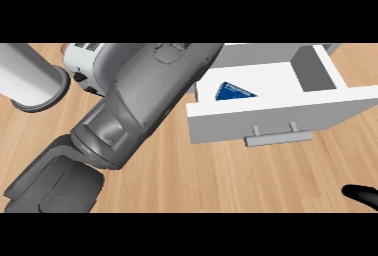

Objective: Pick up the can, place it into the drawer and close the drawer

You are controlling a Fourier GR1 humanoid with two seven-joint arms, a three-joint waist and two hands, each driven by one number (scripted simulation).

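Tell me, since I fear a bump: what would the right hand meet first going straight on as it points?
The right hand points up-left across bare counter; the first thing in line is probably the drawer's front, else the left forearm. Depth is unclear.

Kitchen: wooden counter [221,175]; white drawer [280,112]

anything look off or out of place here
Nothing spilled or damaged. The drawer stands open, with only a blue piece, possibly the can, showing beside the left forearm. The right hand sits at the lower right edge.
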